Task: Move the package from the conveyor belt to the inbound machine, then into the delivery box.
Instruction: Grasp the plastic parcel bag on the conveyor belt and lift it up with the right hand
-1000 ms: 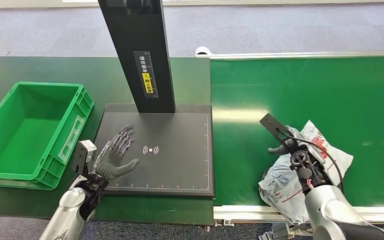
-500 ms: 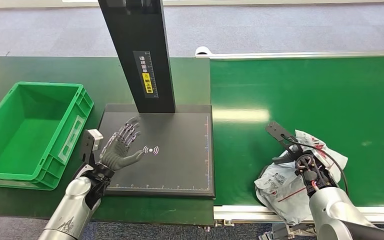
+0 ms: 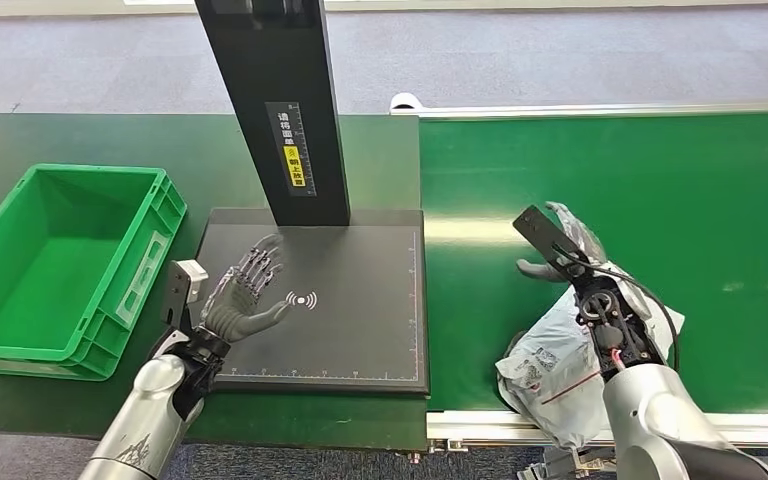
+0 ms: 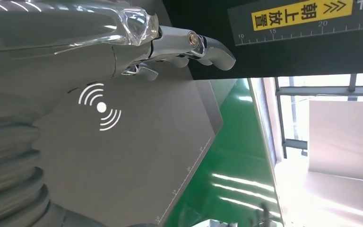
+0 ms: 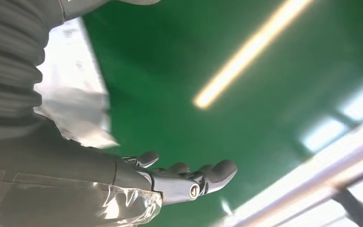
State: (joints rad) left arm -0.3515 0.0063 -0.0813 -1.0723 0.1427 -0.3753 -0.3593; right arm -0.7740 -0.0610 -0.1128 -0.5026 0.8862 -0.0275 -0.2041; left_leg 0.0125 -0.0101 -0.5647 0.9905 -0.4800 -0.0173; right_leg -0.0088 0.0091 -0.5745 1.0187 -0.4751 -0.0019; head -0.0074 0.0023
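Note:
A crumpled grey-white plastic package (image 3: pixel 550 370) with red print lies on the green conveyor belt (image 3: pixel 660 190) near its front edge; it is also the pale sheet, the package (image 5: pixel 75 94), in the right wrist view. My right hand (image 3: pixel 566 245) hovers open above the belt just beyond the package, fingers (image 5: pixel 194 177) spread and holding nothing. My left hand (image 3: pixel 242 295) is open over the black plate of the inbound machine (image 3: pixel 360 320), beside its white signal mark (image 3: pixel 302 300). The green delivery box (image 3: pixel 60 260) stands on the left.
The machine's black post (image 3: pixel 275 100) rises behind the plate, with a yellow label (image 4: pixel 302 13) on it. The dark green table (image 3: pixel 60 140) holds the box and the machine. The belt's metal rail (image 3: pixel 490 425) runs along the front.
My right hand has lifted off the package and moved farther up the belt, fingers spread. The package has slid a little to the left. My left hand edged forward over the plate, then held still.

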